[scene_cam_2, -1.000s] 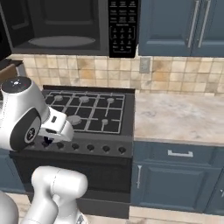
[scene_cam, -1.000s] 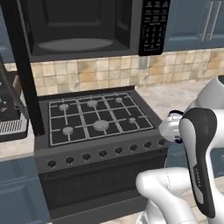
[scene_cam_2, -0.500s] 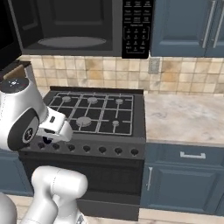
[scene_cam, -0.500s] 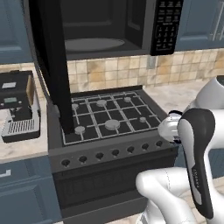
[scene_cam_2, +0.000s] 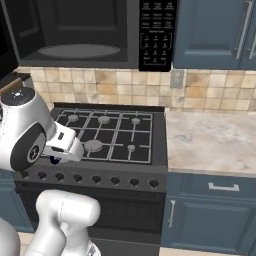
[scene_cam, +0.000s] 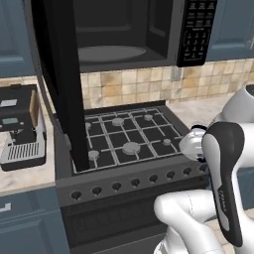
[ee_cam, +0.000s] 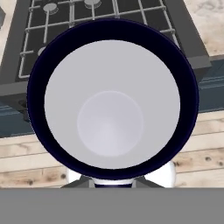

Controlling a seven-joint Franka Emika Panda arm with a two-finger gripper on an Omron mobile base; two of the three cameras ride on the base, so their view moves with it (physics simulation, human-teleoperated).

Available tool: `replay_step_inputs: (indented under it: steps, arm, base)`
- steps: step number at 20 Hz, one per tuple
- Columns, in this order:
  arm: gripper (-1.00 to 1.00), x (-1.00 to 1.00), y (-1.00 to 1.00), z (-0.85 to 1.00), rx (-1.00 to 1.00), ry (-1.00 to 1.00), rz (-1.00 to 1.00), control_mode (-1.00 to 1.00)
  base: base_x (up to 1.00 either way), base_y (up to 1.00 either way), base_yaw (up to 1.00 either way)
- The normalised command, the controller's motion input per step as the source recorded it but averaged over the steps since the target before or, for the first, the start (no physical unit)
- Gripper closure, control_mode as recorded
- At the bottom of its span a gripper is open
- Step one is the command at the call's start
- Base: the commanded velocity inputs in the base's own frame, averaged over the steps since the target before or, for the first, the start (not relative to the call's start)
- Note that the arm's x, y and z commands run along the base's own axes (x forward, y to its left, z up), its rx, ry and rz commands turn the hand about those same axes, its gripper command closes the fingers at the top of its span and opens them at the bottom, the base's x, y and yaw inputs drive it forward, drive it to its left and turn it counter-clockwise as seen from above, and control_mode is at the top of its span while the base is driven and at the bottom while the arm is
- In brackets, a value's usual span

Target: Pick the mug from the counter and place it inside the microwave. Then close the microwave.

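The mug point(ee_cam: 111, 100) looms close in the hand view, with its dark navy rim and pale grey inside facing the camera and hiding the fingertips. My gripper point(scene_cam: 192, 145) is shut on the mug point(scene_cam: 198, 129) and holds it off the stove's front right corner, level with the knobs. In the right base view a sliver of the navy mug point(scene_cam_2: 55, 160) peeks out under the white hand. The microwave point(scene_cam: 124, 34) hangs above the stove, its door point(scene_cam: 59, 84) swung wide open to the left and its turntable bare. The beige counter point(scene_cam_2: 210, 140) lies right of the stove.
A black gas stove point(scene_cam_2: 105, 132) with burner grates sits under the microwave. A coffee machine point(scene_cam: 20, 126) stands on the counter left of it. The open door juts out over the stove's left side. Blue cabinets point(scene_cam_2: 215, 30) hang to the right of the keypad point(scene_cam_2: 156, 35).
The whole scene has slid to the right in both base views, so the base has moved left. The arm keeps the same pose with the mug held.
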Motion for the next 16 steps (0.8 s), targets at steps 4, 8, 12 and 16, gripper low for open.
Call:
replay_step_inputs:
  steps: [4, 8, 12, 16]
  arm:
    - [1.0, 0.0, 0.0, 0.0, 0.0, 0.0, 0.0, 1.0]
    - [1.0, 0.0, 0.0, 0.0, 0.0, 0.0, 0.0, 1.0]
    - [1.0, 0.0, 0.0, 0.0, 0.0, 0.0, 0.0, 1.0]
    - [1.0, 0.0, 0.0, 0.0, 0.0, 0.0, 0.0, 1.0]
  base:
    - [0.0, 0.39, 0.0]
    - [0.06, 0.44, 0.0]
    - [0.04, 0.09, 0.0]
    - [0.0, 0.0, 0.0]
